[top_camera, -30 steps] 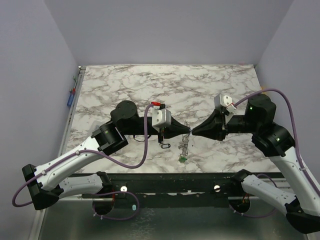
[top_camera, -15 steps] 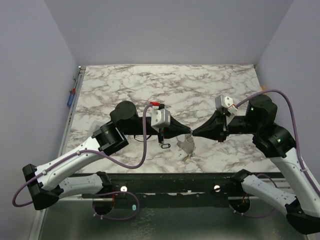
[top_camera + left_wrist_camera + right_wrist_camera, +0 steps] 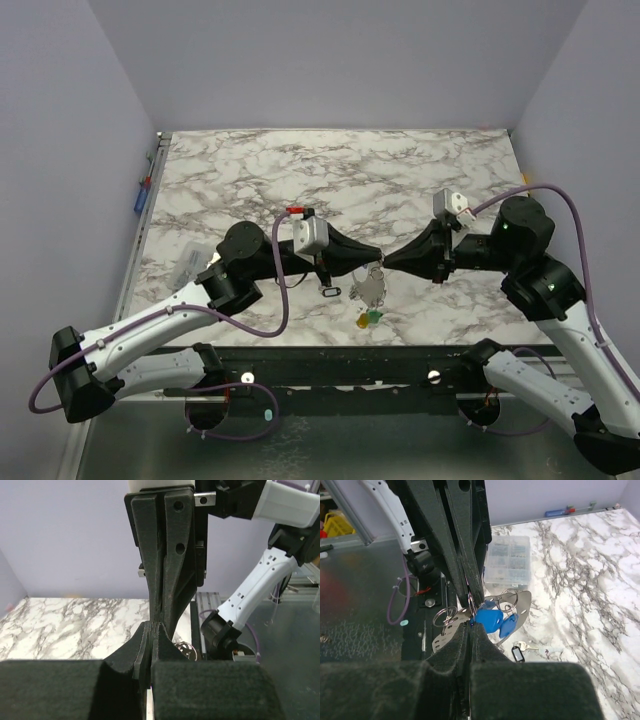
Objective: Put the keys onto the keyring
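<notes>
Silvery wire keyring (image 3: 371,288) hangs in air between arms, over near-centre of marble table (image 3: 250,170); left gripper (image 3: 376,261) and right gripper (image 3: 390,262) both clenched on it, tip to tip; exact pinch point hidden by fingers; keys (image 3: 489,619) bunched under tips, blue heads plain in right wrist view, yellow and green lowest in top view; key count unreadable; left wrist view partly blocked by own fingers; small black tag (image 3: 329,291) lies on table just beside.
</notes>
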Robot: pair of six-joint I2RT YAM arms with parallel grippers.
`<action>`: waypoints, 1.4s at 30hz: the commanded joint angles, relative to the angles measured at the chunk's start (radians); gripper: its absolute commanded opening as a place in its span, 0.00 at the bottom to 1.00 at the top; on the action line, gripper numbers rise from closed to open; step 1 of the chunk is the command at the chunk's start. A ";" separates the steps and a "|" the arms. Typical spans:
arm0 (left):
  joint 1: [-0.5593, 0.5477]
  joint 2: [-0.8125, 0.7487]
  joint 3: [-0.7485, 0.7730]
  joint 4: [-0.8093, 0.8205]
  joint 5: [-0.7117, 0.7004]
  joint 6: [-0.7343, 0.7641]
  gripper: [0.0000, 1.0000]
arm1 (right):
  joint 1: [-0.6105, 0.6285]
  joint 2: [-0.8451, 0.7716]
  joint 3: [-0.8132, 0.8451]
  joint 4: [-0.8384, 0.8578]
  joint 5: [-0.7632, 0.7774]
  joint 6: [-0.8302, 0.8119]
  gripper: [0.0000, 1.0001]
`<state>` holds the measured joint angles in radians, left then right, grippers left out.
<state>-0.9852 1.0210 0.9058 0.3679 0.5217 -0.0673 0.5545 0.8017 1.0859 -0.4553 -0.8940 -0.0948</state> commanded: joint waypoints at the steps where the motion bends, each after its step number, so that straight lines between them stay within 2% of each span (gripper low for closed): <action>1: -0.003 0.007 -0.021 0.208 -0.114 -0.060 0.00 | 0.006 -0.015 -0.023 0.125 0.034 0.065 0.01; 21: -0.003 0.021 -0.056 0.287 -0.252 -0.083 0.00 | 0.007 -0.088 -0.074 0.130 0.308 0.019 0.01; 29: -0.003 0.035 -0.061 0.311 -0.262 -0.081 0.00 | 0.007 -0.102 -0.102 0.157 0.278 0.033 0.01; 31: -0.003 0.037 -0.060 0.313 -0.251 -0.080 0.00 | 0.007 -0.103 -0.097 0.144 0.286 0.031 0.07; 35: -0.003 0.033 -0.060 0.313 -0.192 -0.077 0.00 | 0.007 -0.120 -0.070 0.120 0.412 0.022 0.36; 37: -0.003 0.026 -0.065 0.313 -0.164 -0.079 0.00 | 0.007 -0.133 -0.052 0.118 0.404 0.011 0.46; 42: -0.003 0.021 -0.063 0.313 -0.082 -0.104 0.00 | 0.007 -0.098 0.035 0.062 0.258 -0.036 0.52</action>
<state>-0.9894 1.0588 0.8421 0.6182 0.3454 -0.1432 0.5564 0.6895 1.0363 -0.3550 -0.5514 -0.0887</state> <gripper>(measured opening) 0.017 0.509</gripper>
